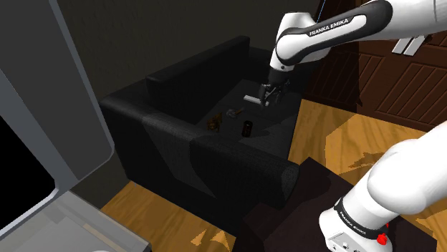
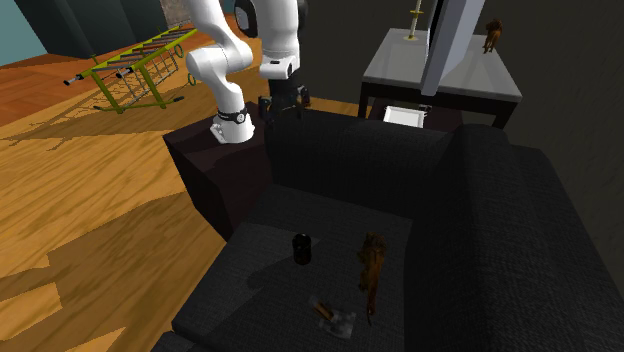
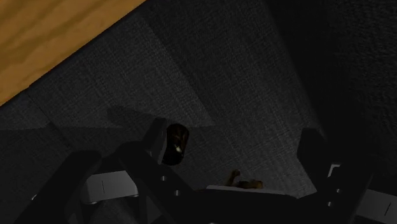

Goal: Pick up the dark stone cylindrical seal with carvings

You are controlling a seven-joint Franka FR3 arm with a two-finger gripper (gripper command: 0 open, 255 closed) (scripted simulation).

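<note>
The dark cylindrical seal [image 1: 247, 128] stands upright on the black sofa's seat [image 1: 188, 140]. It is a short, near-black cylinder [image 2: 302, 248] close to the seat's front edge. My gripper [image 1: 268, 97] hangs well above the seat, near the sofa's arm, with its fingers apart and nothing between them. From the far side the gripper [image 2: 283, 105] shows high over the sofa's arm. In the wrist view the seal [image 3: 175, 144] lies far below, next to one black finger [image 3: 156, 137] and in view through the gap of the gripper [image 3: 233, 137].
A brown figurine [image 2: 372, 265] and a small grey-and-tan object [image 2: 335, 318] lie on the seat near the seal. A grey side table [image 2: 400, 70] stands behind the sofa. A yellow-green rack [image 2: 140, 70] lies on the wooden floor [image 1: 337, 147]. A tall grey appliance [image 1: 43, 107] stands at the shoulder view's left.
</note>
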